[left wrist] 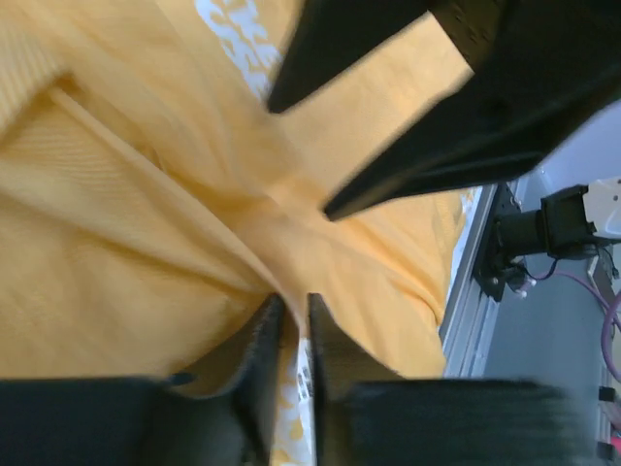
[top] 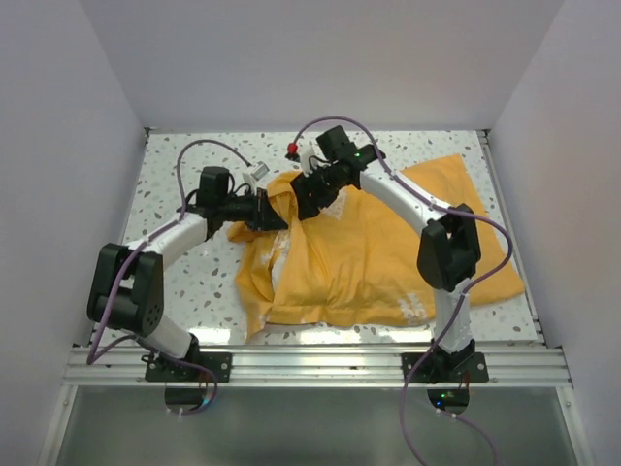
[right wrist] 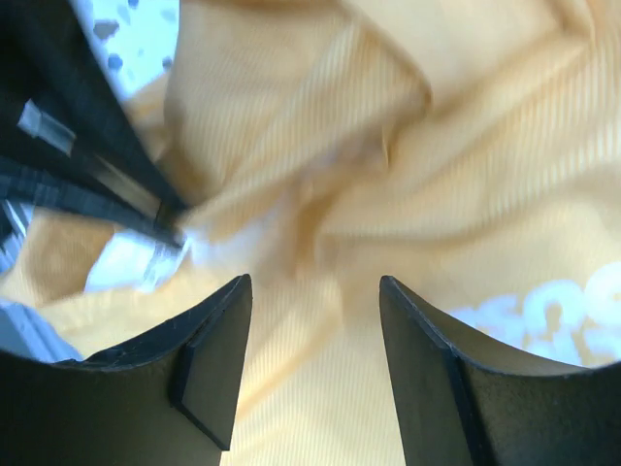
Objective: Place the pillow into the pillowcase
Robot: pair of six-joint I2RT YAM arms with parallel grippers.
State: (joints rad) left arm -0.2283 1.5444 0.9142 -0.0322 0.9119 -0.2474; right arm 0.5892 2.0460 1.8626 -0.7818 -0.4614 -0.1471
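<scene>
Surface: white speckled table (top: 175, 282), an aluminium rail (top: 320, 361) along its near edge. Plain pale walls (top: 320, 58) enclose it on three sides.

Pillowcase (top: 359, 262): orange-yellow with white print, lying rumpled and bulging across mid-table towards the right. Its far left corner is bunched up between the two arms.

Pillow: cannot be told apart from the cloth in any view.

Left gripper (left wrist: 294, 303): jaws nearly together with only a thin slit between them, pinching a fold of the pillowcase. Creases radiate from the tips.

Right gripper (right wrist: 315, 291): jaws well apart and holding nothing, hovering over the bunched cloth just beside the left gripper.
</scene>
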